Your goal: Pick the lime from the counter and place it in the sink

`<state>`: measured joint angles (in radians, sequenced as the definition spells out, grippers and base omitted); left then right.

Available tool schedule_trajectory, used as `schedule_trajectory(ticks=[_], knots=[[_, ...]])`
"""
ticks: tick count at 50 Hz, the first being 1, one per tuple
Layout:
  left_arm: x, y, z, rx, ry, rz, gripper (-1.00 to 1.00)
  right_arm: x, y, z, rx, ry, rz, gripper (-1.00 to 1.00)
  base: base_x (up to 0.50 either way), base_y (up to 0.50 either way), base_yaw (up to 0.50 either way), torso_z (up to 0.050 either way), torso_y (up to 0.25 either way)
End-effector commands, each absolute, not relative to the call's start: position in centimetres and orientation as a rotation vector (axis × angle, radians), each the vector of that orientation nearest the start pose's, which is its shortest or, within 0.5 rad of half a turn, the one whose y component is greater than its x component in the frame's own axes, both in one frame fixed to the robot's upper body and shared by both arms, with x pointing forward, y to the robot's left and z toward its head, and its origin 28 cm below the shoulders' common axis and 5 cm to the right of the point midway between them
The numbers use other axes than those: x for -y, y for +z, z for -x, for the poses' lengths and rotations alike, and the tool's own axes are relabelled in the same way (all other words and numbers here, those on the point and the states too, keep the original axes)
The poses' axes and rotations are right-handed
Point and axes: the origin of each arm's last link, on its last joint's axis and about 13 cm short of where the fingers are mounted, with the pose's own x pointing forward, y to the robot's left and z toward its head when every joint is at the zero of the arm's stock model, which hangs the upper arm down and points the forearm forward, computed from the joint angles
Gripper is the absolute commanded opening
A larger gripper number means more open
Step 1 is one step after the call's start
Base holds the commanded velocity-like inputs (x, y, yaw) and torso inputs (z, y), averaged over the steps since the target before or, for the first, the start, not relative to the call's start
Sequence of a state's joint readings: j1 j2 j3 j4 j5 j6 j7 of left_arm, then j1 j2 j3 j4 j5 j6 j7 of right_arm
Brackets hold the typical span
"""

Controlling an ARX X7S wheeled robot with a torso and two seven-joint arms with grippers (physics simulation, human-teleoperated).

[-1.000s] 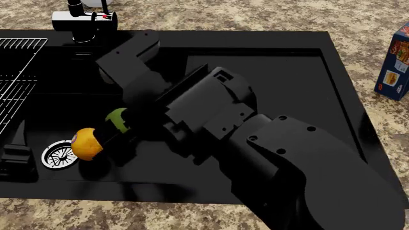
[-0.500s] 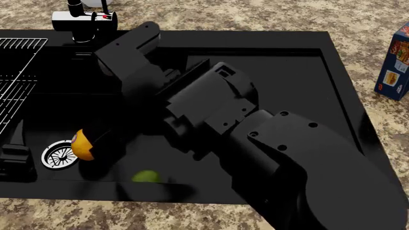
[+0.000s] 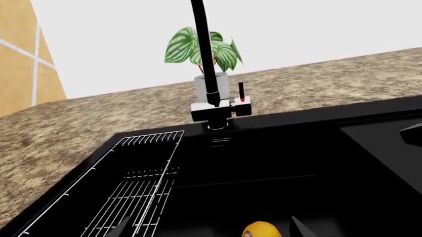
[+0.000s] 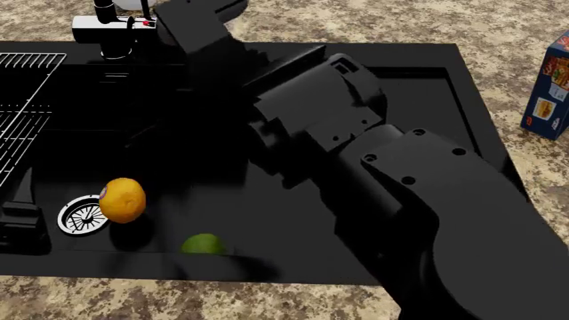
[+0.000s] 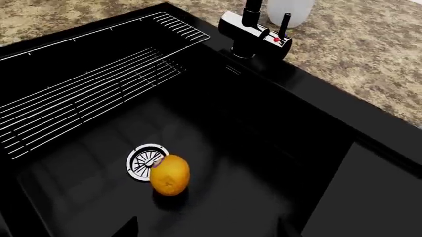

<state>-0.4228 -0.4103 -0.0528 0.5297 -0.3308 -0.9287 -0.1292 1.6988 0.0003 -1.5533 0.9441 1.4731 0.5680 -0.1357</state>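
Observation:
The lime [image 4: 202, 244] lies free on the floor of the black sink [image 4: 404, 57], close to the front wall. It does not show in either wrist view. My right gripper [image 5: 207, 230] is open and empty, high above the basin. In the head view only its black arm [image 4: 311, 127] shows, reaching toward the faucet. My left gripper [image 3: 209, 230] is open and empty, above the basin's front left part [image 4: 20, 217]. The speckled counter [image 4: 356, 20] surrounds the sink.
An orange fruit [image 4: 122, 199] sits beside the round metal drain [image 4: 84, 216]; it also shows in the right wrist view [image 5: 170, 175] and the left wrist view [image 3: 264, 231]. A wire rack [image 4: 22, 107] is at the left, a faucet [image 4: 116, 30] behind, and a blue box [image 4: 551, 87] stands on the right counter.
The lime left my right gripper and dropped to the basin floor near the front wall. The right arm then rose and swung toward the back. The orange stayed put.

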Motion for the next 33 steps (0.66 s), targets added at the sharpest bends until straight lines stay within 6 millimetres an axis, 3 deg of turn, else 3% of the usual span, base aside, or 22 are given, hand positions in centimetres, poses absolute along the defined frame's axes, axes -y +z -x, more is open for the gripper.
schedule_trajectory(ticks=[1,22,29,33], knots=[[-27.9,17.3,-25.0,0.014,0.076,-0.156,1.0,1.5,29.8,-40.1,-0.3,0.671,0.17,1.0,0.0,0.0,0.0,0.0,0.0],[-27.8,17.9,-24.9,0.031,0.069,-0.173,1.0,7.4,29.9,-31.9,-0.1,0.53,0.091,1.0,0.0,0.0,0.0,0.0,0.0],[-27.8,18.0,-24.6,0.038,0.069,-0.175,1.0,9.8,28.4,-28.9,-0.102,0.451,0.084,1.0,0.0,0.0,0.0,0.0,0.0],[-27.9,18.2,-24.4,0.042,0.074,-0.177,1.0,11.3,27.8,-26.2,-0.065,0.402,0.075,1.0,0.0,0.0,0.0,0.0,0.0]])
